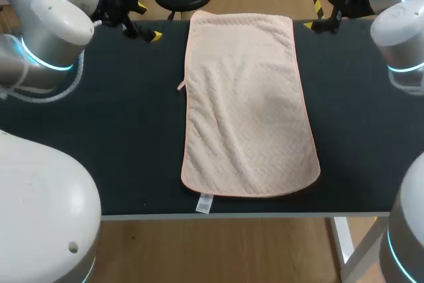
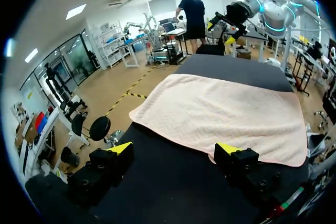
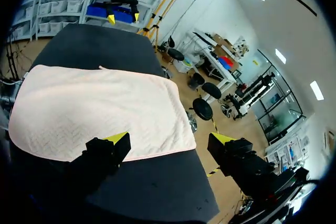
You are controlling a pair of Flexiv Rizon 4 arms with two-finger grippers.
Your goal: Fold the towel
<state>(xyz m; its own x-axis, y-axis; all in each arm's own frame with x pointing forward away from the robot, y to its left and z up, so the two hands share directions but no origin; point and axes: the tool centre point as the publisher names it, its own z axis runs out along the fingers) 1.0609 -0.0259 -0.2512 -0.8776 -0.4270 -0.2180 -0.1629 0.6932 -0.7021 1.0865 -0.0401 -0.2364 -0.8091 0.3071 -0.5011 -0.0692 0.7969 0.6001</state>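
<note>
At the near edge of the counter [image 1: 119, 137], a small white label [image 1: 205, 203] is seen sticking out from under the towel's hem; it is shown by the head view alone. One towel [image 1: 248, 107], pale pink, is spread flat and unfolded down the middle of the dark counter, its long sides running from the near edge to the far edge. A small loop [image 1: 180, 86] is seen at its left side in the head view.

Two arms are counted, each entering from its own side and ending near a far corner of the counter. The left claw [image 1: 147, 21] is held off the towel's far left corner, the right claw [image 1: 313, 8] off its far right corner, neither touching the cloth.

The spread of the fingers is shown best by the wrist views. In the left wrist view the left claw [image 2: 175, 148] is seen wide apart with nothing gripped, the towel [image 2: 226, 111] lying ahead and the right claw [image 2: 220, 31] beyond it. In the right wrist view the right claw [image 3: 169, 139] is likewise spread and empty, with the towel [image 3: 100, 111] ahead and the left claw [image 3: 122, 18] beyond. Four yellow tips are counted in all.
</note>
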